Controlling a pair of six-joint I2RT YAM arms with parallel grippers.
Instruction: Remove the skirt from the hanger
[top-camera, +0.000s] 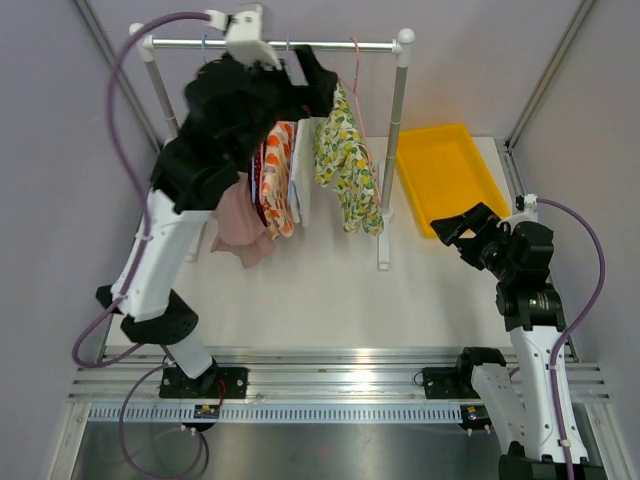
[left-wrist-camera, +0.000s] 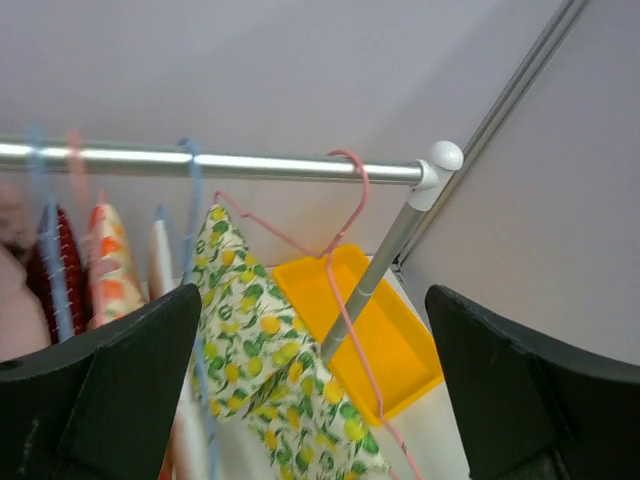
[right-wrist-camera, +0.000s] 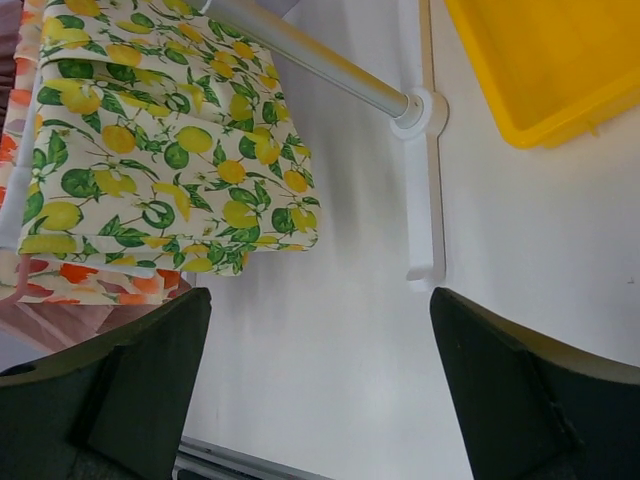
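A clothes rack stands along the far edge of the worktop (top-camera: 330, 300), its metal rail (top-camera: 300, 45) carried on two white-capped posts. The lemon-print skirt (top-camera: 345, 165) hangs at the right end of that rail, closest to the right post (top-camera: 397, 130), apparently on a pink wire hanger (left-wrist-camera: 361, 195) whose hook sits over the rail just beside the post cap. The skirt's fabric falls in folds down to near the foot of the post. To its left on the same rail hang a white garment (top-camera: 303, 170), an orange-print garment (top-camera: 278, 175) and a pink garment (top-camera: 240, 225). A blue hanger (left-wrist-camera: 192, 230) shows just left of the skirt's top in the left wrist view.

The left gripper (top-camera: 318, 62) is raised to rail height at the skirt's upper left. Its jaws are spread wide and pinch nothing. From its own camera the hanger hook and the skirt's top lie between the two dark fingers (left-wrist-camera: 110, 390). Whether a finger touches the cloth cannot be told.

The right gripper (top-camera: 455, 232) hangs low over the right side of the worktop, just in front of the yellow tray (top-camera: 445, 175), which lies in the far right corner. Its jaws are also spread wide and hold nothing. They point toward the foot of the right post and the skirt's hem.
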